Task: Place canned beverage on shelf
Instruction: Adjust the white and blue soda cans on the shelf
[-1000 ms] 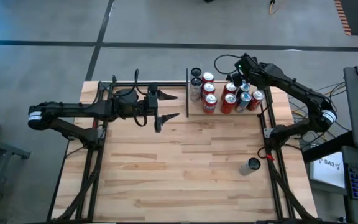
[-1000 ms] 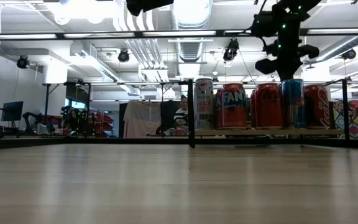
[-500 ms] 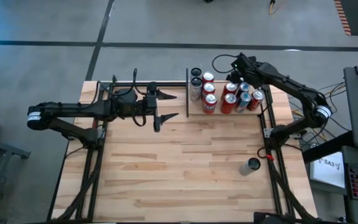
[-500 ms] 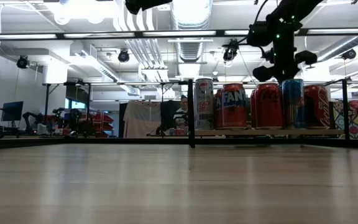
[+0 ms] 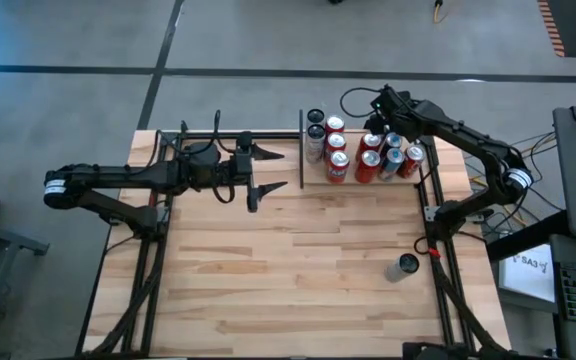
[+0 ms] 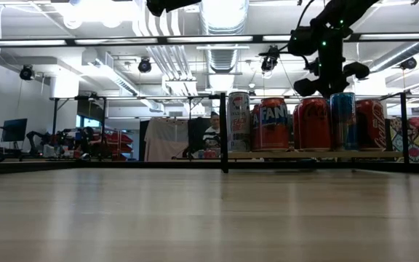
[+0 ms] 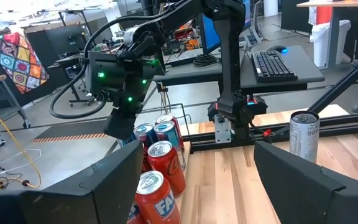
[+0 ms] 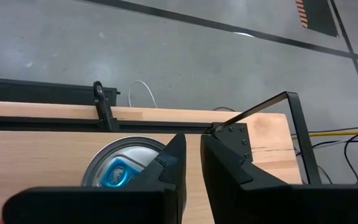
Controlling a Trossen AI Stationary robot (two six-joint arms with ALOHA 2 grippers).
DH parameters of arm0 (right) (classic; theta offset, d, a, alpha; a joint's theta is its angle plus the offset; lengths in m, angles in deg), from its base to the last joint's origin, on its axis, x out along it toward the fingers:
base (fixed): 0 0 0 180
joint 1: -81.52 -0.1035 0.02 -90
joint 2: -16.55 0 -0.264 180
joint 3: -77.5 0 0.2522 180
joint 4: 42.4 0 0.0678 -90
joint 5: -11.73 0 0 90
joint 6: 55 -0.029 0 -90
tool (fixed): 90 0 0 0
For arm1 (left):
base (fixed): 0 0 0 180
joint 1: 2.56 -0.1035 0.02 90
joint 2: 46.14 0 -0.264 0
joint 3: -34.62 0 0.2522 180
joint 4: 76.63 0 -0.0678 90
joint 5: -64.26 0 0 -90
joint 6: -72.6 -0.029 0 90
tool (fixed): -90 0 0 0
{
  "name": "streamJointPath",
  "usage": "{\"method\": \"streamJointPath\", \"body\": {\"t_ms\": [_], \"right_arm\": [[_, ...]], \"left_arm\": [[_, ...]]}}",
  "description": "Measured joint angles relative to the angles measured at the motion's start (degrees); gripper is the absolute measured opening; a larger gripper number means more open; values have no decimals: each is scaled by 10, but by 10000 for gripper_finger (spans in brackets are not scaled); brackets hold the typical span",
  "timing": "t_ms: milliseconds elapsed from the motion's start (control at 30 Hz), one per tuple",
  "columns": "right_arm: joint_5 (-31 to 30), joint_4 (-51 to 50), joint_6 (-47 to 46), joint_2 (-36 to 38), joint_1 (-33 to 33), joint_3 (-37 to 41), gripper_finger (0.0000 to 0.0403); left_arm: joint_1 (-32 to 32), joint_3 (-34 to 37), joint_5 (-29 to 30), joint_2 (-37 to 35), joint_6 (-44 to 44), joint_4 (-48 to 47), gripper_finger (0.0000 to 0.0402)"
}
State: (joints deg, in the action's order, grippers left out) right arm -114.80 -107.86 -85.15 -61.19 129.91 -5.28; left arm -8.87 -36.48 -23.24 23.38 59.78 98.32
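Shelf [image 5: 420,172], a light-wood board edged by black rods, is lying upper right of the high view, carrying upright cans [image 5: 365,163]; one silver can [image 5: 403,267] is standing apart, lower right.

Both arms are matte black, built from slim jointed segments with a white band near each base. Green lights glow on the right arm [image 7: 126,68], and black cables loop beside it.

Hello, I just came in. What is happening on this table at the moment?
The robot is stocking cans onto the shelf at the table's far edge. Ten cans already stand on it. The right gripper hangs just above the back row, empty, its fingers nearly shut. The left gripper waits open beside the shelf, holding nothing. One silver can is not yet shelved; it stands alone near the table's right edge.
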Motion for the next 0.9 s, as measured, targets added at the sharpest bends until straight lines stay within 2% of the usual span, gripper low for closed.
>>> {"method": "streamJointPath", "body": {"t_ms": [333,500,700,900], "right_arm": [[-13,-5,3,24,-1,1,43],[11,-9,3,57,-10,1,43],[12,-74,-28,95,-28,2,43],[23,-97,-58,100,-45,14,43]], "left_arm": [[0,0,0,0,0,0,292],[0,0,0,0,0,0,292],[0,0,0,0,0,0,292],[0,0,0,0,0,0,292]]}}
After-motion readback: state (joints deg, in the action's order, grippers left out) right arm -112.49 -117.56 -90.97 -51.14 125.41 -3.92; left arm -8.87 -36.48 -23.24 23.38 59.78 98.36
